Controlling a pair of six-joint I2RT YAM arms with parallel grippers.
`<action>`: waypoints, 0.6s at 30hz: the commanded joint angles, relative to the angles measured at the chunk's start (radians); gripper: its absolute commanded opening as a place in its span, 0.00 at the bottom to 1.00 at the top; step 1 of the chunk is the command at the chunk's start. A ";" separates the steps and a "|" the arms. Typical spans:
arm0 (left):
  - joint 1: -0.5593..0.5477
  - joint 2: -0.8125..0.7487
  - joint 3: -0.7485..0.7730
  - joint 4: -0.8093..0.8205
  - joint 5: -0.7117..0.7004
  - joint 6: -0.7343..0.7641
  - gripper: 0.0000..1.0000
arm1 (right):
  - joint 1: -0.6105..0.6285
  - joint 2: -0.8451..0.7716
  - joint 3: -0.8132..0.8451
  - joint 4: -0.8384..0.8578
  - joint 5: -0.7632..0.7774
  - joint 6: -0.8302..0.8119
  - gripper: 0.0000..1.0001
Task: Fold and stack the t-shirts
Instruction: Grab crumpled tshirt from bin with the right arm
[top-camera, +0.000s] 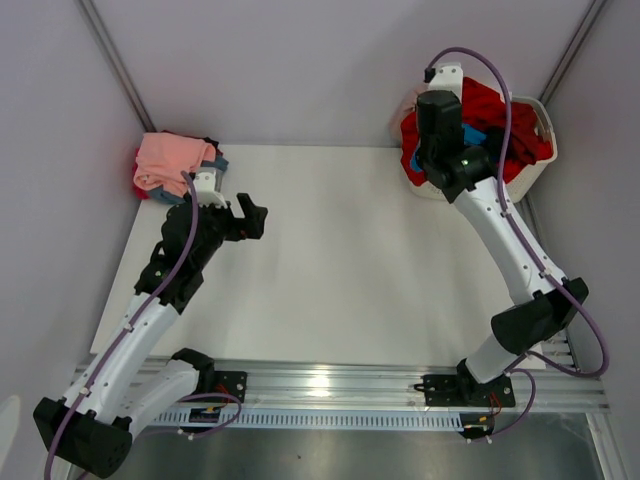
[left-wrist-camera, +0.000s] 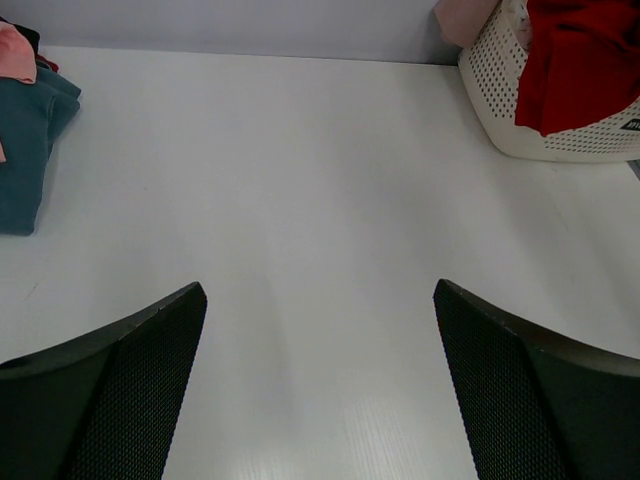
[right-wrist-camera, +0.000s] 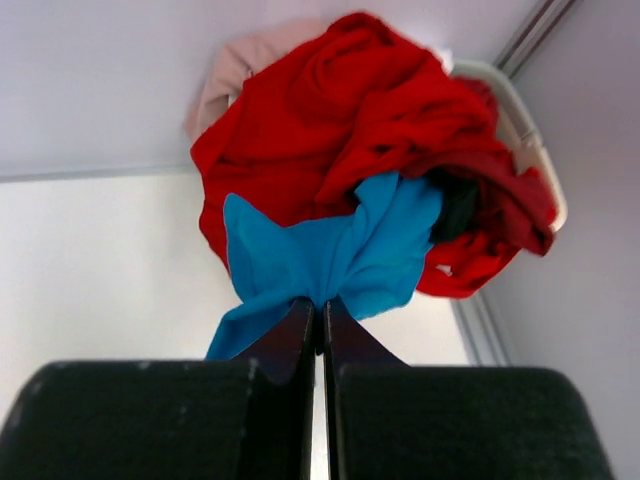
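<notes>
The left claw (left-wrist-camera: 318, 292) hangs spread wide over the white table (left-wrist-camera: 320, 150). Directly ahead of the right claw (right-wrist-camera: 320, 306), the white basket (top-camera: 541, 122) brims with a crumpled red t-shirt (right-wrist-camera: 350, 110). From that heap the bright blue t-shirt (right-wrist-camera: 345, 250) stretches lengthwise back to the right claw, which is clenched on a bunched fold of it. Ahead and left of the left claw lies a folded pile, with a salmon pink t-shirt (top-camera: 172, 160) over a slate blue t-shirt (left-wrist-camera: 28, 150).
</notes>
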 joint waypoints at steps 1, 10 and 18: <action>-0.011 -0.005 0.005 0.034 0.009 -0.006 0.99 | 0.088 -0.092 0.042 0.213 0.032 -0.154 0.00; -0.017 -0.003 0.005 0.033 0.003 -0.006 0.99 | 0.257 -0.045 0.256 0.383 0.069 -0.434 0.00; -0.022 0.003 0.004 0.036 -0.002 -0.005 0.99 | 0.436 -0.050 0.258 0.602 0.110 -0.666 0.00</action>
